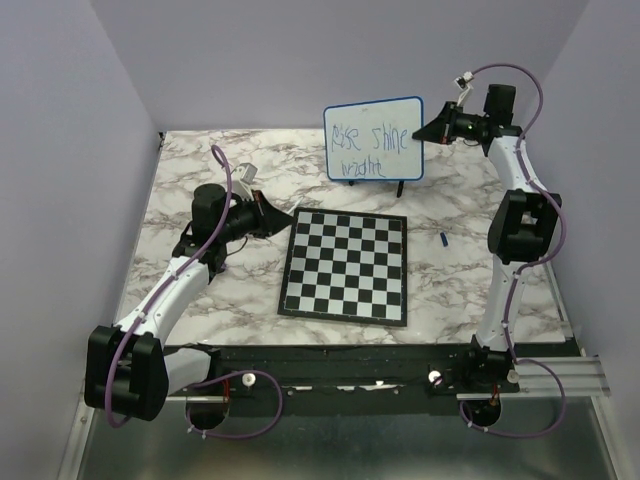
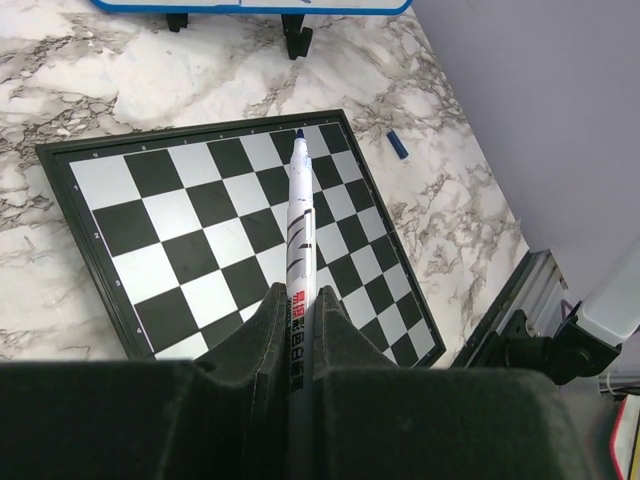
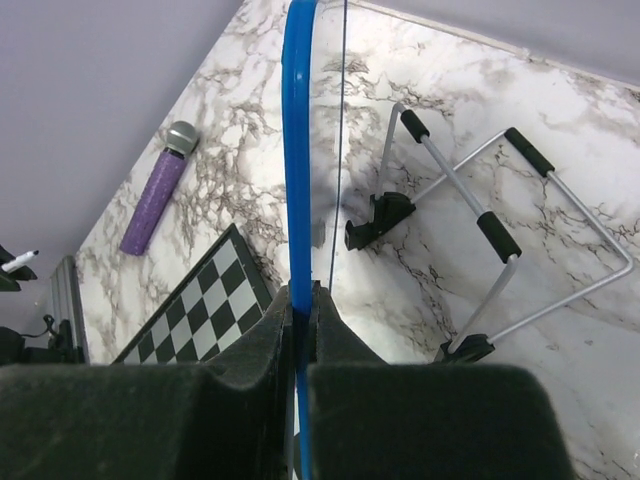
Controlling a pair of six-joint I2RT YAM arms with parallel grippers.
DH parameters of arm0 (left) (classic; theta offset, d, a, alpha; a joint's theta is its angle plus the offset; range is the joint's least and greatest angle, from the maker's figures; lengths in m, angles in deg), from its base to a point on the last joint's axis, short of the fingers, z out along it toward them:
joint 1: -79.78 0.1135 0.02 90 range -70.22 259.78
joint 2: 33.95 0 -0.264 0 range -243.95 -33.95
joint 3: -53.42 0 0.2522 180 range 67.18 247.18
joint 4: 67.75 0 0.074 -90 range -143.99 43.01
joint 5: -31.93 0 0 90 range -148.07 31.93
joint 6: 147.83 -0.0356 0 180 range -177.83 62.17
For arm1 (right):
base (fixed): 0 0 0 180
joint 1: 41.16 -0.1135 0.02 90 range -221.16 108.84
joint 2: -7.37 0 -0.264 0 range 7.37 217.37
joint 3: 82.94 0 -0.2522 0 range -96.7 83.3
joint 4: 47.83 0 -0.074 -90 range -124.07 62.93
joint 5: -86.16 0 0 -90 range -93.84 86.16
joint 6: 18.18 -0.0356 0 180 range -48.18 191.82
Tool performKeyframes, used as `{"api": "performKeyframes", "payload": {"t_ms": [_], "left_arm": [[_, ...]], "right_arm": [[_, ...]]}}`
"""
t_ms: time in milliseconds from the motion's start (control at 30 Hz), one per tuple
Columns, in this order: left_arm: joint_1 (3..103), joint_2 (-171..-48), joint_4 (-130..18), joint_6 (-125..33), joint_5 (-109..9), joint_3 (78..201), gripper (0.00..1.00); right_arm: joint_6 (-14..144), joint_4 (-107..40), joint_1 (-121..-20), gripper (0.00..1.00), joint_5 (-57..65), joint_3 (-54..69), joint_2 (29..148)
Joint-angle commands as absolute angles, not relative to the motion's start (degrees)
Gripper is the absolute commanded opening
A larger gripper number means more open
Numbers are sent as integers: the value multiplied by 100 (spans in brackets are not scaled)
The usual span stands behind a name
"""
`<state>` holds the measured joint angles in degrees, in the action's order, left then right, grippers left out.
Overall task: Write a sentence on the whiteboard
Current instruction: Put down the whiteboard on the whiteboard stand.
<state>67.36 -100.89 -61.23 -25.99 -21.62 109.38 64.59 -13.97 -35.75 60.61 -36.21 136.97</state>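
Whiteboard (image 1: 373, 140) sits at two o'clock from my left tool (image 1: 270, 215) pinching the pen (image 2: 298, 230); my right tool (image 1: 437, 127) pinches its rim.

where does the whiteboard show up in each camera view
Top external: the whiteboard stands upper centre, behind the chessboard.
Left wrist: the whiteboard shows only its lower rim and feet, along the top edge.
Right wrist: the whiteboard is edge-on, its blue rim running up from the right tool.
Shared landmark: the chessboard, in all three.
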Motion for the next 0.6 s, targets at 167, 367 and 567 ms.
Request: {"api": "performKeyframes", "payload": {"t_ms": [167, 367, 567], "left_arm": [[6765, -10022, -6207, -2504, -2230, 10937, 0], [6765, -10066, -6172, -2487, -2247, 11025, 0], [6765, -10101, -6155, -2487, -2230, 11051, 0]], "right_arm": [[5108, -3248, -3501, 0, 6542, -3764, 13885], [4914, -3345, -3483, 0, 6516, -4019, 14061], [4923, -3345, -3334, 0, 6586, -4037, 14192]]}}
